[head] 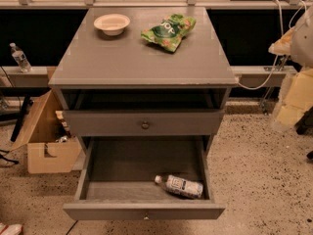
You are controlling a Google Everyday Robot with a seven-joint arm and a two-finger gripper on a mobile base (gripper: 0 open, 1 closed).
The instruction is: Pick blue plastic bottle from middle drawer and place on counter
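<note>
Blue plastic bottle (180,186) lying in open middle drawer (142,210) below counter (137,62), label illegible, gripper (293,99) right of counter, open or closed cannot be told

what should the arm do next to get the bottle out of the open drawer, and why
Probably bring the claw, a pale blur at the right edge, left and down over the blue plastic bottle. It lies on its side in the open middle drawer, front right, far from the claw.
</note>
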